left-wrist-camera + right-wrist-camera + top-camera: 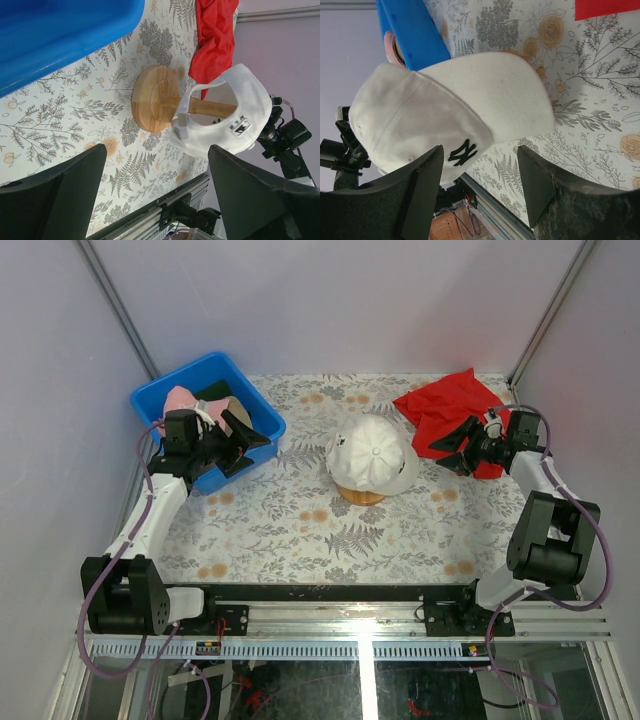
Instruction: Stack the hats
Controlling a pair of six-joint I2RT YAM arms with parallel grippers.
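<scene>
Progress: one of four. The white cap (pixel 372 453) sits on the stand (pixel 155 96) mid-table (pixel 290 530). Your pink cap (pixel 181 399), green cap (pixel 213 390) and tan cap (pixel 230 406) wait in the bin (pixel 172 376), far left. Left fingers (pixel 55 195) and right fingers (pixel 415 200) gape, empty.

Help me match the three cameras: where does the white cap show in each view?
Top external: the white cap sits at the table's centre, on the wooden stand.
Left wrist: right of centre, its back strap toward the camera.
Right wrist: left and centre, its logo toward the camera.
Shared landmark: the blue bin, upper left in every view.
</scene>
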